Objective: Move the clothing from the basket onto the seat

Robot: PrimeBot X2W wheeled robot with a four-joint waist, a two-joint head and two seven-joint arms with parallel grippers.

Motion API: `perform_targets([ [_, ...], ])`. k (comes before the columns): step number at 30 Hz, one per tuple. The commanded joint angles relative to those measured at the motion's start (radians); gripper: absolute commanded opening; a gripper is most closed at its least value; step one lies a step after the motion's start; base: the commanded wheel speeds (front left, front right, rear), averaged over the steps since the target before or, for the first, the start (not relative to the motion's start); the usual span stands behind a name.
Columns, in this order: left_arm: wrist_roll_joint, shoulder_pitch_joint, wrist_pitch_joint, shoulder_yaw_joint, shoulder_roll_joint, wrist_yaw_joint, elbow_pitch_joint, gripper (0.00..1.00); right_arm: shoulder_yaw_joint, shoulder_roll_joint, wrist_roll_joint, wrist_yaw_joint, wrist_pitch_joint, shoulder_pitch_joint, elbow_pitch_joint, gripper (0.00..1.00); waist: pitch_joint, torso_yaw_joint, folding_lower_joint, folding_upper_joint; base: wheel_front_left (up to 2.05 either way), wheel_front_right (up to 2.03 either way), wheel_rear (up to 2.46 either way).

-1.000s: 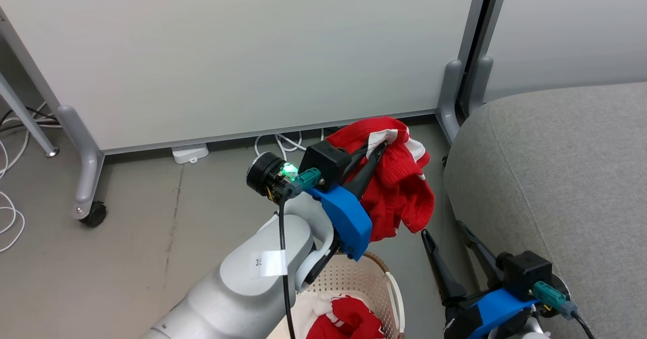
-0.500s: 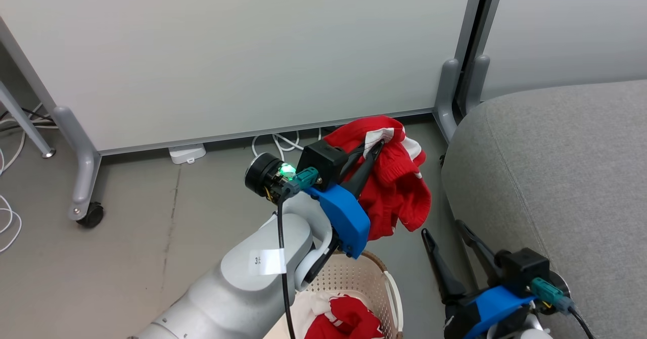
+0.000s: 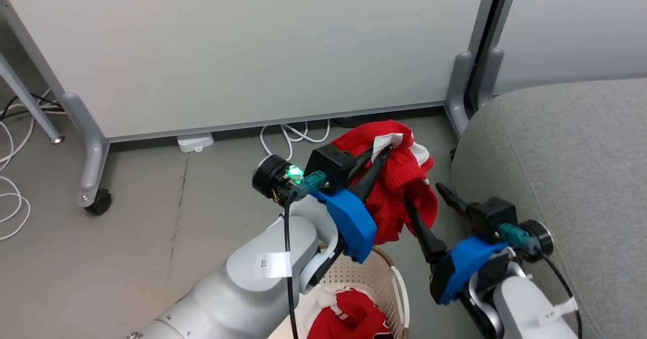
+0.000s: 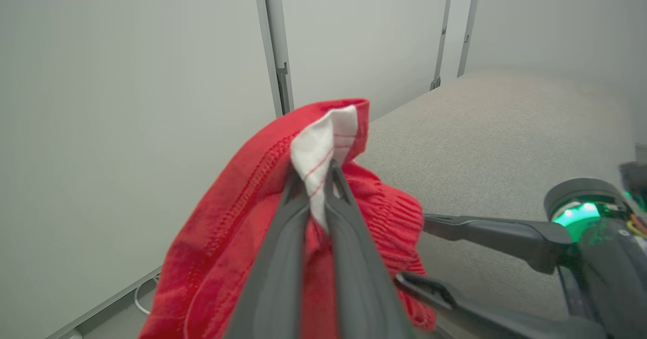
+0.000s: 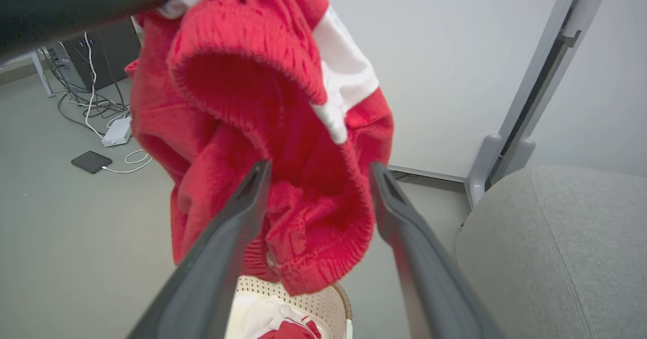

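My left gripper (image 3: 386,149) (image 4: 313,170) is shut on a white-trimmed edge of a red garment (image 3: 399,177) (image 4: 227,238) (image 5: 242,76), which hangs in the air above the floor between the basket and the seat. My right gripper (image 3: 423,194) (image 5: 319,166) stands open just below and right of it, one finger on each side of the garment's lower folds. The cream basket (image 3: 376,273) (image 5: 328,298) sits at the bottom of the head view, with more red and white clothing (image 3: 349,319) inside. The grey seat (image 3: 556,167) (image 4: 505,127) (image 5: 556,238) lies to the right.
A pale partition panel (image 3: 252,51) on grey feet with a castor (image 3: 98,202) stands behind. White cables (image 3: 293,134) and a white adapter (image 3: 194,142) lie at its base. Bare grey floor (image 3: 151,238) spreads to the left.
My right gripper has moved forward, so its open fingers now straddle the garment's hanging bottom. The left gripper keeps its hold at much the same place. The camera has shifted slightly.
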Motion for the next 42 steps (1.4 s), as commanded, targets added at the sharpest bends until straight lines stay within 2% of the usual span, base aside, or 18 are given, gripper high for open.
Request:
perform_targets([
  [1,-0.007,-0.021,-0.006,-0.009,0.001,0.006,0.000,0.00,0.001,-0.005,0.011,0.000,0.001,-0.046,0.034,1.00,0.004,0.004,-0.0001,0.0000,0.00,0.00,0.00],
  [8,-0.025,-0.039,-0.012,-0.032,0.001,0.012,-0.003,0.00,0.014,-0.003,0.023,0.000,0.004,-0.166,0.176,1.00,0.013,0.013,-0.0001,0.0000,0.00,0.00,0.00],
  [18,-0.045,-0.051,-0.015,-0.057,0.001,0.012,-0.003,0.00,0.040,0.002,0.056,0.000,-0.045,-0.280,0.350,1.00,0.019,0.017,-0.0001,0.0000,0.00,0.00,0.00],
  [21,-0.051,-0.051,-0.017,-0.068,0.001,0.012,-0.003,0.00,0.054,0.008,0.100,0.000,-0.058,-0.302,0.399,1.00,0.016,0.017,-0.0001,0.0000,0.00,0.00,0.00],
  [22,-0.053,-0.051,-0.017,-0.070,0.001,0.011,-0.003,0.00,0.064,0.009,0.118,0.000,-0.057,-0.308,0.413,0.69,0.015,0.017,-0.0001,0.0000,0.00,0.00,0.00],
  [23,-0.057,-0.050,-0.017,-0.072,0.001,0.011,-0.002,0.00,0.075,0.010,0.130,0.000,-0.064,-0.316,0.423,0.27,0.013,0.016,-0.0001,0.0000,0.00,0.00,0.00],
  [24,-0.058,-0.050,-0.017,-0.074,0.001,0.010,-0.002,0.00,0.086,0.011,0.142,0.000,-0.069,-0.322,0.434,0.00,0.012,0.016,-0.0001,0.0000,0.00,0.00,0.00],
  [42,-0.085,-0.033,-0.021,-0.096,0.001,0.020,0.017,0.00,0.159,0.014,0.242,0.000,-0.157,-0.366,0.564,0.00,-0.011,0.002,-0.0001,0.0000,0.00,0.00,0.00],
])
